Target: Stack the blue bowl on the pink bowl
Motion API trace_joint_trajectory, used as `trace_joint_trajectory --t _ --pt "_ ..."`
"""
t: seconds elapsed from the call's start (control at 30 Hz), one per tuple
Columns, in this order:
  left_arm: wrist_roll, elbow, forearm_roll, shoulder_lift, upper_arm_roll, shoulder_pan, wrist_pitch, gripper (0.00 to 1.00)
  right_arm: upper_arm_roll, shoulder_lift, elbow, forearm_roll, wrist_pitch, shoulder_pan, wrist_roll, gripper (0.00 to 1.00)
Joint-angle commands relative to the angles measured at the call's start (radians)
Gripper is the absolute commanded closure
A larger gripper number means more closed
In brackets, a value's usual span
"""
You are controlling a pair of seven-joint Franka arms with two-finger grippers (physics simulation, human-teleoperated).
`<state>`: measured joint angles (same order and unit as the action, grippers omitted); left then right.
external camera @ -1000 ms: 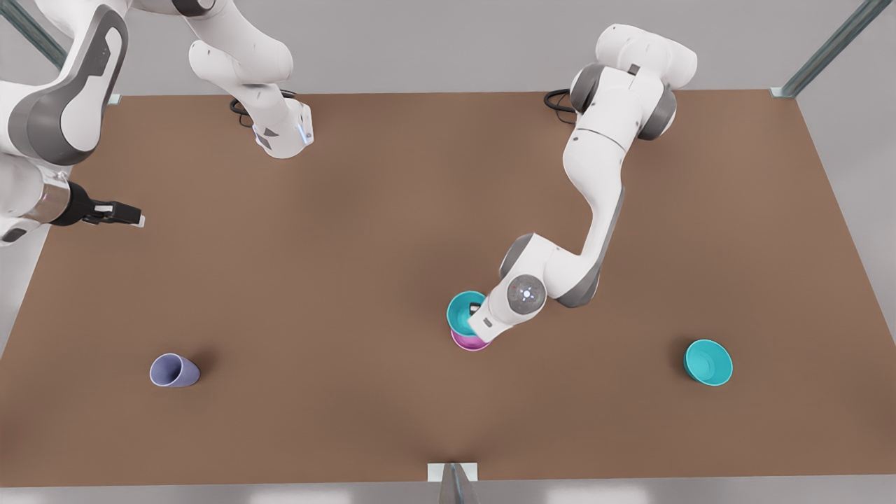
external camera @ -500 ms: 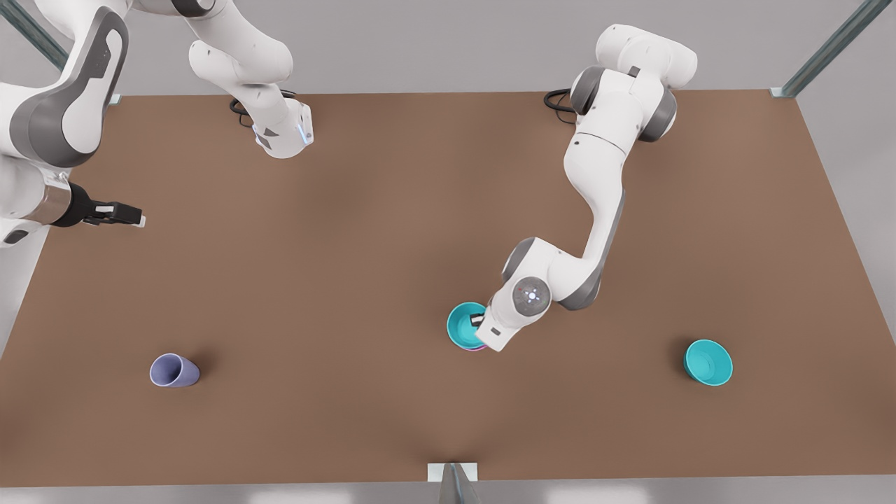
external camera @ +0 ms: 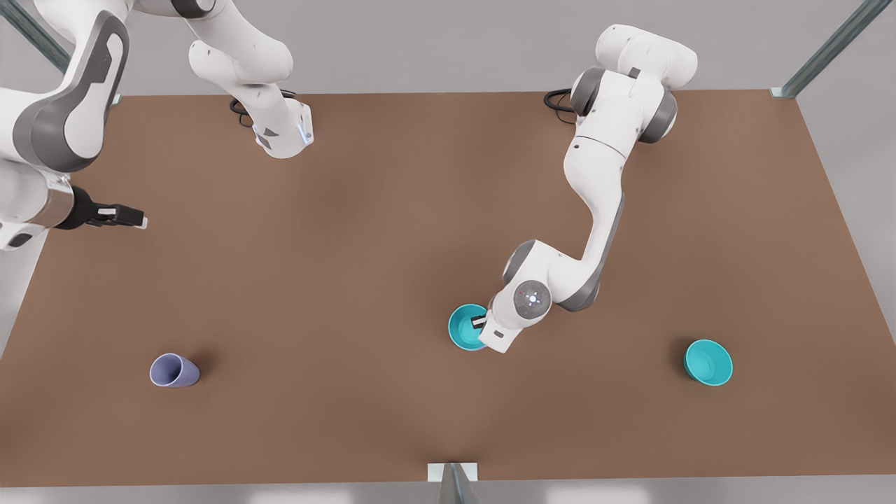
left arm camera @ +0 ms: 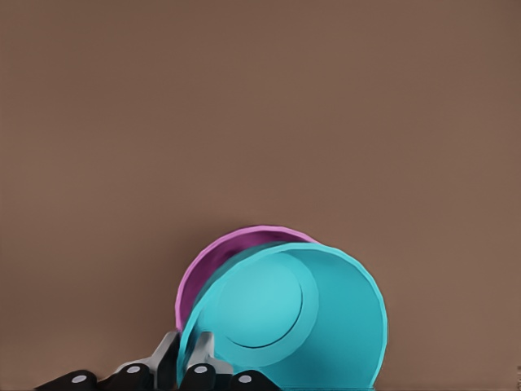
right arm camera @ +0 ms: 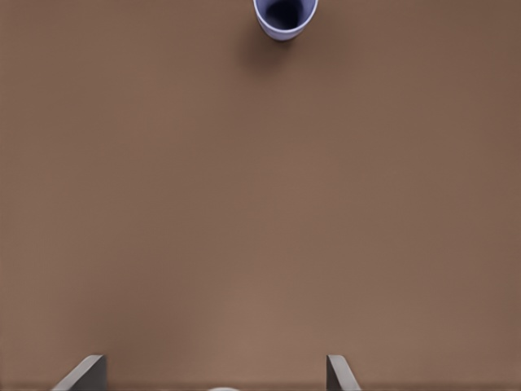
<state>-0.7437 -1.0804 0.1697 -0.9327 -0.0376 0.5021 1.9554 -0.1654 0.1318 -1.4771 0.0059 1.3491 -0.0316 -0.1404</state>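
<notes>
The blue bowl (external camera: pixel 463 327) sits tilted on top of the pink bowl (left arm camera: pixel 213 265) near the table's middle. From the front view the pink bowl is covered by the blue one. In the left wrist view its magenta rim peeks out behind the blue bowl (left arm camera: pixel 293 314). My left gripper (external camera: pixel 480 323) is shut on the blue bowl's rim, one finger inside and one outside, as the left gripper (left arm camera: pixel 186 360) shows from the wrist. My right gripper (external camera: pixel 133 218) waits open at the front view's far left, above bare table; its fingers frame the right gripper (right arm camera: pixel 213 376) point in the wrist view.
A second teal bowl (external camera: pixel 708 362) stands at the front view's right. A lavender-blue tumbler cup (external camera: pixel 173 370) lies toward the front view's lower left, and the cup (right arm camera: pixel 283 16) is seen ahead of the right gripper. The brown table (external camera: pixel 350 245) spreads wide between them.
The left gripper has brought the blue bowl down and over the pink bowl, which showed below it a second ago and is now covered in the front view. The right arm barely shifted.
</notes>
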Motion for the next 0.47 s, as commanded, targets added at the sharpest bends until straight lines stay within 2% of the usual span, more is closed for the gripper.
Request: trace_joint_trajectory --t 0.0,0.07,0.13,0.17,0.2,0.3,0.37,0.43 --pt "-0.043 0.0 -0.001 0.002 -0.001 -0.002 -0.023 0.0 -0.003 0.0 0.0 0.002 0.002 -0.001 -0.005 0.0" --pt "-0.043 0.004 -0.038 0.063 0.01 -0.03 -0.235 0.0 -0.006 0.002 -0.002 0.003 0.002 -0.001 -0.007 0.0" --pt "0.263 0.011 -0.225 0.314 0.015 -0.18 -0.653 0.0 -0.006 0.002 -0.005 0.005 0.004 -0.001 -0.007 0.0" --pt "0.437 0.014 -0.289 0.419 0.015 -0.238 -0.765 0.0 -0.009 0.002 -0.006 0.006 0.004 -0.001 -0.007 0.0" --pt "0.556 0.014 -0.309 0.483 0.015 -0.277 -0.79 0.0 -0.009 0.002 -0.006 0.008 0.004 -0.001 -0.007 0.0" --pt "0.716 0.01 -0.309 0.512 0.015 -0.338 -0.808 0.0 -0.009 -0.007 -0.006 0.006 0.004 -0.001 -0.007 0.0" --pt "0.715 -0.292 -0.288 0.701 0.016 -0.37 -0.57 0.0 -0.009 -0.009 -0.011 0.005 0.005 -0.001 -0.007 0.0" --pt "0.715 -0.279 -0.285 0.703 0.016 -0.369 -0.607 0.0 -0.009 -0.009 -0.011 0.003 0.005 -0.001 -0.007 0.0"
